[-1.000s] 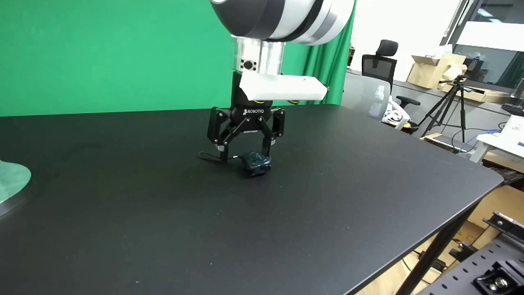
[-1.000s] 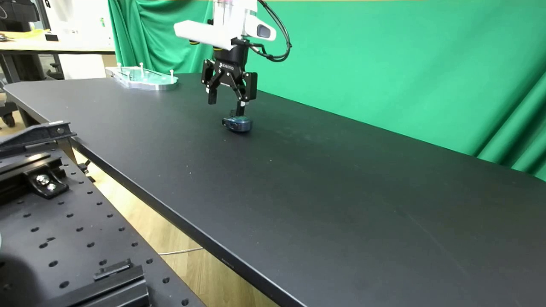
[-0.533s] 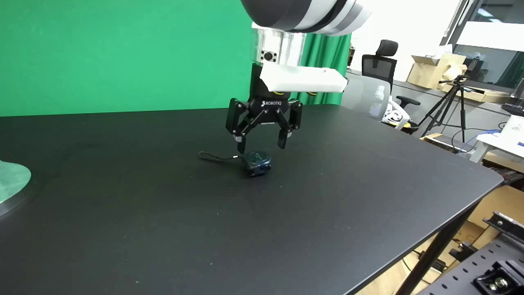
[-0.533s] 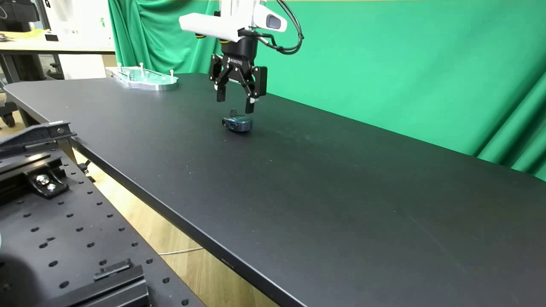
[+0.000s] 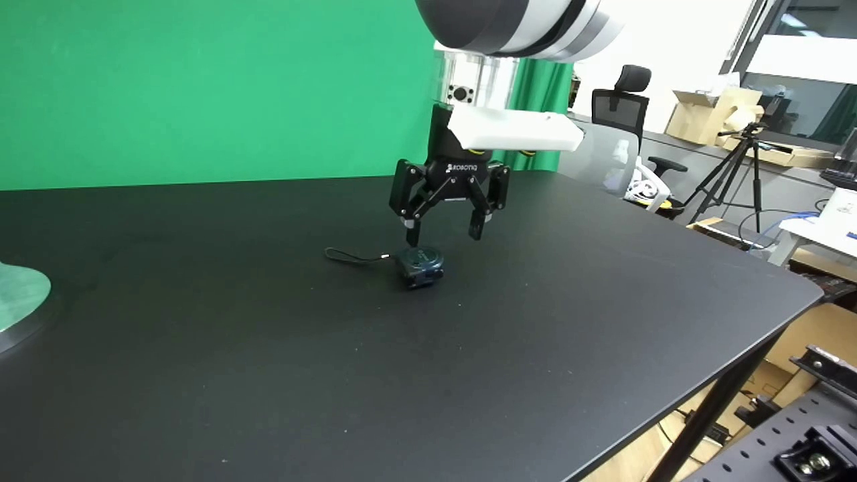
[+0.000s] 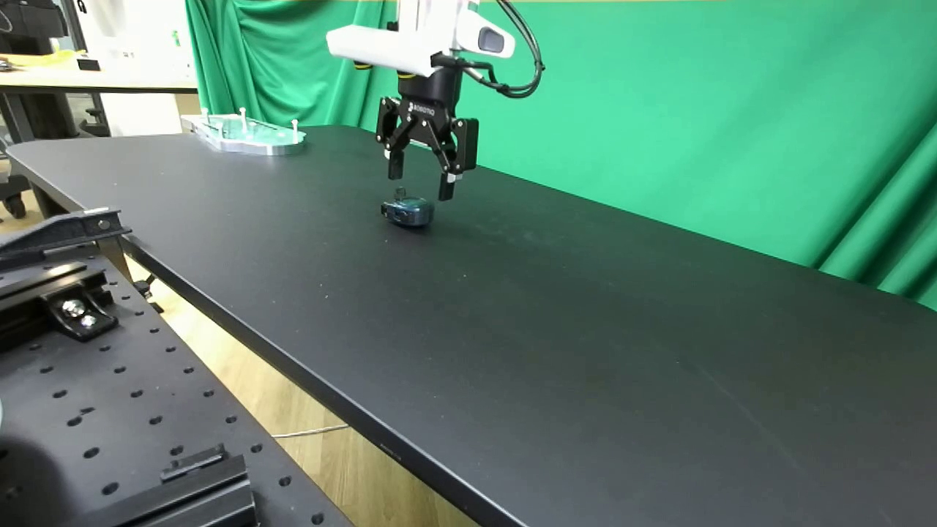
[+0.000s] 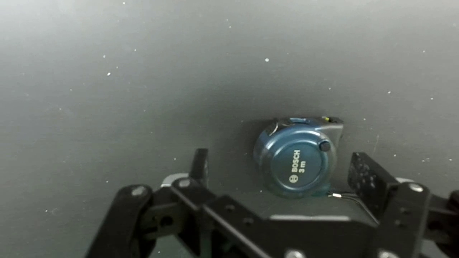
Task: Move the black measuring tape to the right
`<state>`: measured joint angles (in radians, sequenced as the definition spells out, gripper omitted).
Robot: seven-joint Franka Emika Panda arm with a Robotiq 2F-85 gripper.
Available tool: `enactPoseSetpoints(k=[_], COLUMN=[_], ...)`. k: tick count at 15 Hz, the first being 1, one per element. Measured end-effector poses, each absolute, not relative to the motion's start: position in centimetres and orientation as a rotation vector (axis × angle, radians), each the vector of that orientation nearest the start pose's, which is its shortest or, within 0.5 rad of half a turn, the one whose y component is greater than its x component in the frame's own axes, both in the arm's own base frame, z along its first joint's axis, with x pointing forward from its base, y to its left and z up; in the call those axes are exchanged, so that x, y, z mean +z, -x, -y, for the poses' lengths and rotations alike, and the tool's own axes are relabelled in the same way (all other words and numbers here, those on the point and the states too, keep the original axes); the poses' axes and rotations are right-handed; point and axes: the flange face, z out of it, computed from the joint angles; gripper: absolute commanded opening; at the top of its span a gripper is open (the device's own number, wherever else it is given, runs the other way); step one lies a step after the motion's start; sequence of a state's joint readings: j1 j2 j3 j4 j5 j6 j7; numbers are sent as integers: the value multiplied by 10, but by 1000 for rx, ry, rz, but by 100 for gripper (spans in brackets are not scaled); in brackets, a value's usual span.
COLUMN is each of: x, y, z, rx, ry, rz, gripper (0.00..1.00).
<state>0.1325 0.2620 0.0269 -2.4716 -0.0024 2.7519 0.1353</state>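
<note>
The measuring tape is a small dark blue-teal case lying flat on the dark table; it shows in both exterior views [image 5: 420,268] [image 6: 408,212] and in the wrist view [image 7: 297,161], where its face reads BOSCH 3 m. A thin black strap [image 5: 351,257] trails from one side. My gripper [image 5: 444,237] is open and empty, with its fingertips above the table just beyond the tape; it also shows in an exterior view [image 6: 421,187]. In the wrist view my gripper [image 7: 285,171] has the tape between its fingers in the picture, nearer the right finger, which hides part of the strap.
A clear pale green plate with upright posts [image 6: 249,135] stands at the table's far end. A pale green rounded piece [image 5: 20,294] is at the left edge in an exterior view. A perforated black metal plate [image 6: 154,380] stands beside the table edge. A green curtain [image 6: 659,132] hangs behind.
My gripper was low beside the tape, a finger near its strap. It has risen a little and moved right in both exterior views. It stays open; the tape has not moved.
</note>
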Motion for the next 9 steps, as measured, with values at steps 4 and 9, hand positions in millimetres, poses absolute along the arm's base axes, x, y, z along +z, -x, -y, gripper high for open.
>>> enactPoseSetpoints(k=[4, 9], x=[189, 178], y=[-477, -485], z=[-80, -87], rx=[-27, -9], ry=[3129, 3122], rz=[84, 148], gripper=[100, 100])
